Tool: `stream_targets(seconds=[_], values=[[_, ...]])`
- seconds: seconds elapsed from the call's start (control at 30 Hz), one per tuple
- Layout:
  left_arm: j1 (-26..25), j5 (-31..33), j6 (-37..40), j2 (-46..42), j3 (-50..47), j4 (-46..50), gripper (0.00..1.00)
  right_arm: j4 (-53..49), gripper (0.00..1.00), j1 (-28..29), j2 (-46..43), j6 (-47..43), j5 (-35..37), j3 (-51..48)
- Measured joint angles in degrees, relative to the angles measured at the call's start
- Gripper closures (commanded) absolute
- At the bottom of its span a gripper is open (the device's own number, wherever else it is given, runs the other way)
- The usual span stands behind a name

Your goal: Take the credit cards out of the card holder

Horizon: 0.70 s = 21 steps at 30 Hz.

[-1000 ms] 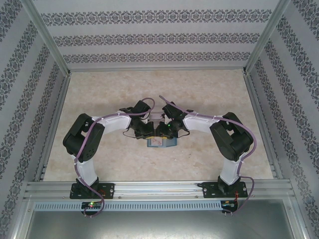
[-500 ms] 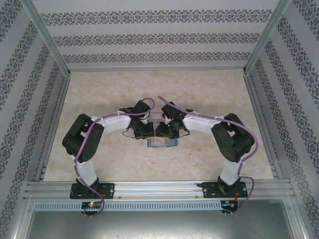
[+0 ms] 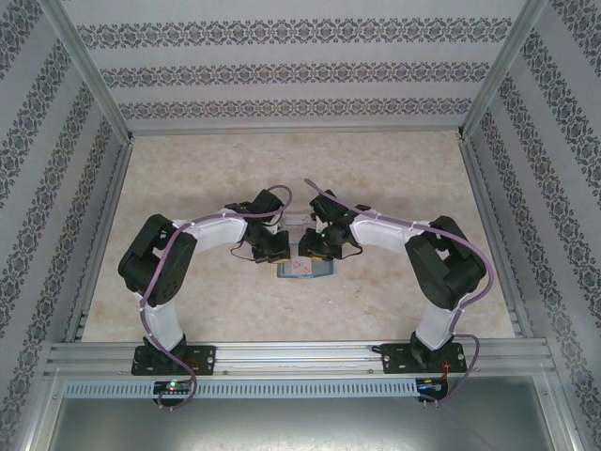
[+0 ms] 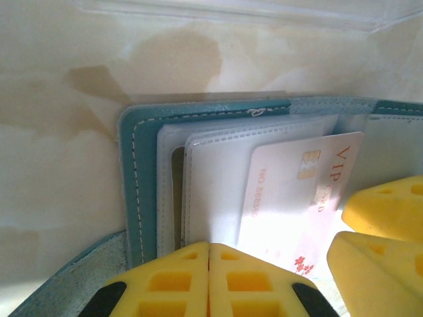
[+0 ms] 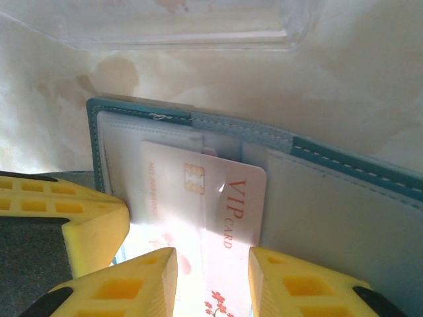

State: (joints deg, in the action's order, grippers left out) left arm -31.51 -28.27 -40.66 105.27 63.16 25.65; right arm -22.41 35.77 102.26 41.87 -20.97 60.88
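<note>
The left end effector (image 4: 209, 271) and right end effector (image 5: 213, 284) crowd the card holder (image 4: 137, 198), clear tray (image 5: 198, 33) just beyond; table (image 3: 188, 178) open elsewhere.

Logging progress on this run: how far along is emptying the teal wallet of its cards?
Done: the teal bifold wallet lies open and a pale pink VIP card sticks partway out of its clear sleeve. In hand: the left gripper, shut, is at the clear sleeve in the wallet's left half; the right gripper holds its jaws apart over that card. Left: freeing it fully, then any others.

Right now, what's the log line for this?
left gripper shut at card holder | right gripper open over credit card | card partly out
</note>
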Motion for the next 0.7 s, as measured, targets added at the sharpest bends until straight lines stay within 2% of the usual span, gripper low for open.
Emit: stream_targets(seconds=[0.27,0.57,0.7], values=[[0.0,-0.04,0.28,0.52,0.85,0.92,0.94,0.66,0.67,-0.42,0.0,0.0,-0.94,-1.05],[0.0,-0.2,1.51,1.33,1.95,2.01,0.96,4.68,0.73,-1.55,0.44,0.68,-4.2,-3.72],[0.0,-0.2,1.68,1.4,1.97,2.03,0.97,6.78,0.79,-2.29,0.44,1.7,-5.77,-5.01]])
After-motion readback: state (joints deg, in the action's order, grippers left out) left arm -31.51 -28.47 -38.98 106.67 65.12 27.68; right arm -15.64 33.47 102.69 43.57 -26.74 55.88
